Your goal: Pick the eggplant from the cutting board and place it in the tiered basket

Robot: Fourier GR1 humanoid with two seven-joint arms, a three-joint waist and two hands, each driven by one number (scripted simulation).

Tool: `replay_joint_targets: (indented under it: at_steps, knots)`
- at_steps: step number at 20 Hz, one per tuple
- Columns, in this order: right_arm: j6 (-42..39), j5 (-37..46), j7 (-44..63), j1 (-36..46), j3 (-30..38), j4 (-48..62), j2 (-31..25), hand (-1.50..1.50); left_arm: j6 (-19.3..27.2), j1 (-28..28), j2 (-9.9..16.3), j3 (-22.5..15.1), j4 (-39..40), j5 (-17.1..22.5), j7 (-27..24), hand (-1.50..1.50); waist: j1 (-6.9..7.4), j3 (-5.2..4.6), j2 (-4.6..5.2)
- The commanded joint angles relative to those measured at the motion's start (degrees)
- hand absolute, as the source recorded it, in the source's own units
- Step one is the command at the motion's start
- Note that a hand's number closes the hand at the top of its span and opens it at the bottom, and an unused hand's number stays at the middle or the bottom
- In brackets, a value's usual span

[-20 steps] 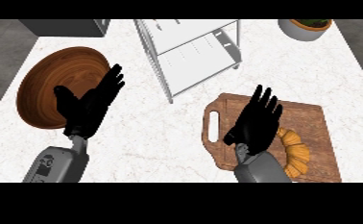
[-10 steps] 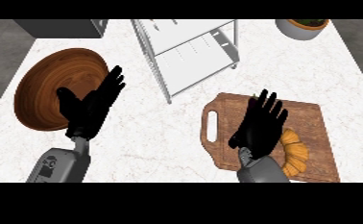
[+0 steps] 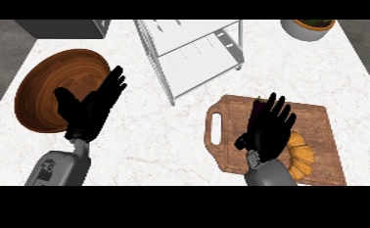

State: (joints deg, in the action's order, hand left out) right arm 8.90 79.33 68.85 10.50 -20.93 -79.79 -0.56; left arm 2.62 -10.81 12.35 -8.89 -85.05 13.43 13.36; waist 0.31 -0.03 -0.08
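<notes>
Left of frame: wooden bowl point(image 3: 51, 87) on the marble bench point(image 3: 159, 139), the left hand point(image 3: 90, 107) beside it, fingers straight. Upper centre – white tiered basket point(image 3: 192, 51). Lower right: cutting board point(image 3: 318, 129) under the right hand point(image 3: 269, 126), fingers spread; the eggplant point(image 3: 258, 105) is mostly hidden beneath – a golden-brown croissant point(image 3: 302, 156) alongside.

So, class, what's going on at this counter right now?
A robot is working at a marble counter. Its right hand hovers open over the wooden cutting board, hiding most of the dark eggplant, which shows just past its fingertips; nothing is gripped yet. A croissant lies on the board too. The left hand is open beside the wooden bowl. The white tiered basket stands behind the board.
</notes>
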Motion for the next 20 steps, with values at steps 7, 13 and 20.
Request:
replay_joint_targets:
  at_steps: [7,13,20]
  knots:
    - [9.43,-1.47,1.79,1.04,9.33,6.92,0.55,-1.50,-3.40,-1.06,0.94,3.03,3.66,1.06,-2.00,0.00,-0.22,0.05,0.24]
    - [10.13,-2.23,3.33,1.51,8.64,8.08,0.56,-1.50,-3.35,-0.39,0.41,3.49,3.43,-0.06,-2.67,0.00,-0.15,0.03,0.14]
    - [14.27,-4.61,1.10,0.24,5.88,12.95,0.56,-1.50,-3.09,2.92,-1.02,1.05,-0.71,-2.65,-1.23,0.00,0.12,0.05,0.07]
